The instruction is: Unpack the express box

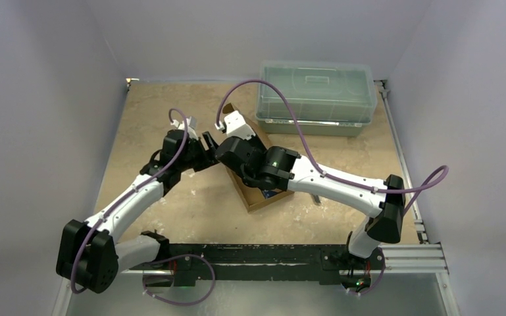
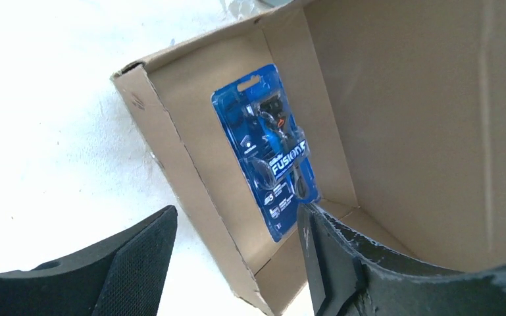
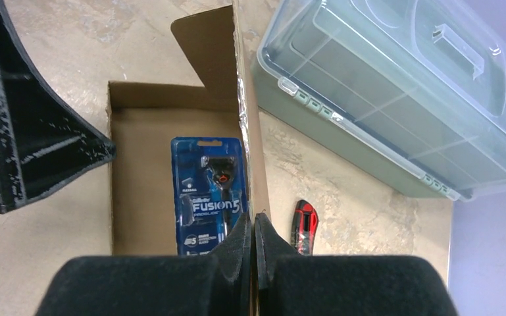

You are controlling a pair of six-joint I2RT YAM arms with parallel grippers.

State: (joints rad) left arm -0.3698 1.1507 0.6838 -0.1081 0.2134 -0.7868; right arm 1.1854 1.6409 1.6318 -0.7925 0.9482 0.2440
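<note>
You had both arms reaching in over the table [image 1: 164, 217] to the express box [image 1: 255, 199], which sat mid-table, open, flap lid raised along its right side. Your right gripper [image 3: 253, 227] was pinched together on the top edge of that flap, cardboard running straight into the closed fingers. Your left gripper [image 2: 237, 220] had jaws apart, held above and left of the box, with neither finger inside it and both tips clear of the razor pack [image 2: 270, 145]. The blue blister pack lay flat on the box floor, lengthwise. A small red-and-black tool [image 3: 304, 227] lay on the table just right of the box, outside the flap. Box long axis ran diagonally, near end toward your right arm, far end angled left. Beyond, far right, the lidded plastic bin [image 1: 316, 99] stood near the box's far corner, a gap between
</note>
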